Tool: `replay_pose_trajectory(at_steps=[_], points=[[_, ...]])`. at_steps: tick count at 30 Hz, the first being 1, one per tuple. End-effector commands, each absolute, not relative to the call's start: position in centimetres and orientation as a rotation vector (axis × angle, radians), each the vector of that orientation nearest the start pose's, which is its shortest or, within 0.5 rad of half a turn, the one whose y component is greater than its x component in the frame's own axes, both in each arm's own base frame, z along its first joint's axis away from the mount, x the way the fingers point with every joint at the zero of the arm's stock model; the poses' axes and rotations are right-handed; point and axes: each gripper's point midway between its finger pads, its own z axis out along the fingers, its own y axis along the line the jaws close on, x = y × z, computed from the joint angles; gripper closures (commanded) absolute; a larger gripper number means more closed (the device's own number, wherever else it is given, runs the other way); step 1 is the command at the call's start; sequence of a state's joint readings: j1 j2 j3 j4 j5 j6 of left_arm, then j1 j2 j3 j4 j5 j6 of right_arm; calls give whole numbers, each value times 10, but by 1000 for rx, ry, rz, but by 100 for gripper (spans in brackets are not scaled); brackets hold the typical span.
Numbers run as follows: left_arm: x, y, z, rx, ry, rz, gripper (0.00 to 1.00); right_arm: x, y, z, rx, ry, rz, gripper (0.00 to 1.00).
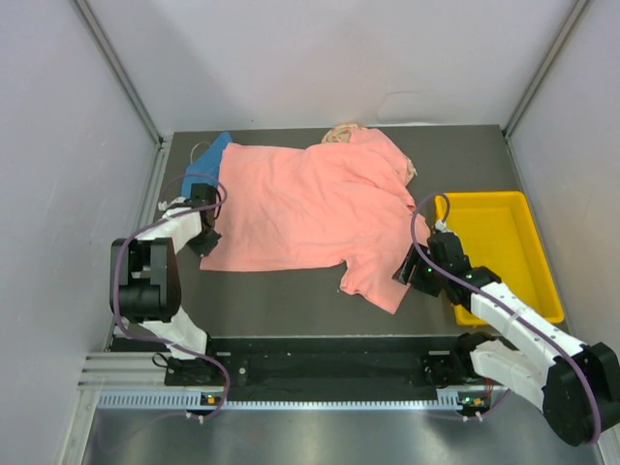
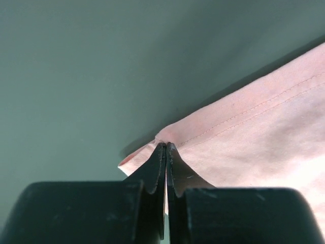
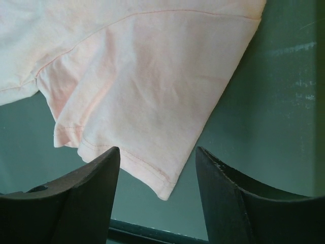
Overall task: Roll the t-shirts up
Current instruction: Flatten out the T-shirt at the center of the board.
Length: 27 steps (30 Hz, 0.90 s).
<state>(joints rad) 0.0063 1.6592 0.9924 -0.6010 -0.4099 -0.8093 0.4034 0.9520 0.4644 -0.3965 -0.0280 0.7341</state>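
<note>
The left gripper (image 2: 166, 148) was pressed shut, pinching the hem corner of the salmon-pink t-shirt (image 2: 264, 132), which spread away ahead and to its right over the table (image 2: 76, 76). The right gripper (image 3: 157, 151) stood spread, gripping nothing, with the shirt's sleeve (image 3: 147, 101) lying just ahead of its fingers.
</note>
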Motion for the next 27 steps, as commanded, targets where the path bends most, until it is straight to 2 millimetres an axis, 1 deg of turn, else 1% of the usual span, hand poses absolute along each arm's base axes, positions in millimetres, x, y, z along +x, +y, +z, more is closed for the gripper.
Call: replay_pose_trajectory(at_steps=[1,5,6,11,14,16,19,22,23,24,25,27], points=[[328,50,60,-1119,2362,346,98,216,125,54,399,2482,497,39],[325,50,71,-1101,2348,328,98,218,126,55,402,2480,497,39],[324,50,71,-1097,2348,327,100,219,126,56,402,2480,497,39],[320,49,78,-1090,2347,324,100,222,126,61,403,2472,493,38],[316,53,87,-1090,2323,338,100,227,123,64,415,2462,460,38],[313,59,95,-1101,2291,371,100,230,121,66,420,2458,443,37],[308,66,107,-1111,2244,400,100,238,121,73,427,2446,425,37],[304,68,114,-1103,2217,400,100,246,124,81,427,2435,423,37],[302,70,115,-1103,2209,410,100,249,125,85,426,2427,426,37],[298,71,111,-1102,2216,418,100,250,125,85,424,2432,425,37],[296,71,111,-1097,2213,417,100,250,126,86,417,2433,423,37],[292,72,105,-1103,2219,424,100,249,123,82,419,2448,400,37]])
